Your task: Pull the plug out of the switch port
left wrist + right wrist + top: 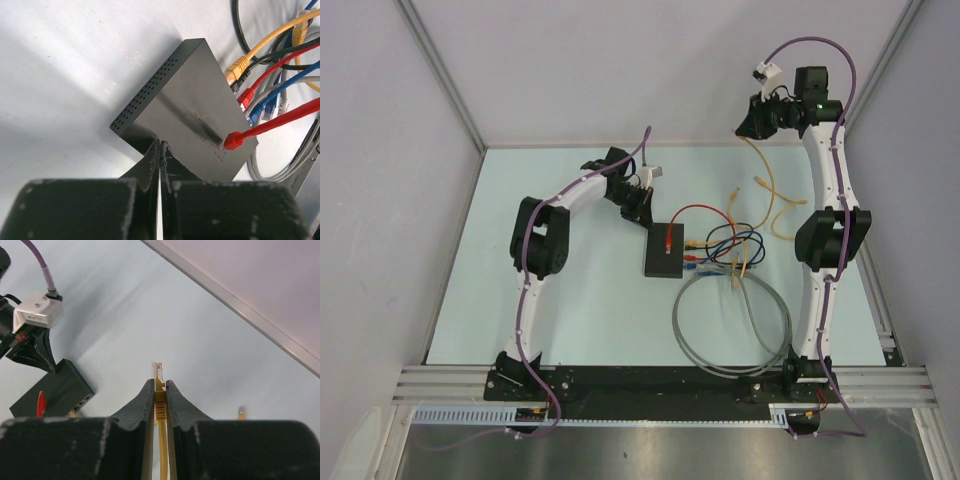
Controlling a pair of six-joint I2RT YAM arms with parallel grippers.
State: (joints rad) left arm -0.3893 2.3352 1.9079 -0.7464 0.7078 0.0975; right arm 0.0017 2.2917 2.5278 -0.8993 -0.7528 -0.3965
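Gripping yellow plug (158,371) by stiff boot, right gripper (159,386) clenched; cable limp. Left gripper (160,146) closed empty, bracing network switch (185,95).

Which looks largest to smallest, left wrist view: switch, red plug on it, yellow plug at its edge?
1. switch, by far.
2. red plug and yellow plug look alike; red sits nearer the camera, so unranked.

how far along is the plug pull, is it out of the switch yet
Done: a yellow plug is out, raised well clear of the switch. In hand: the right gripper has its jaws shut on it; the left gripper, jaws shut, sits at the switch's edge. Left: probably just releasing the cable.
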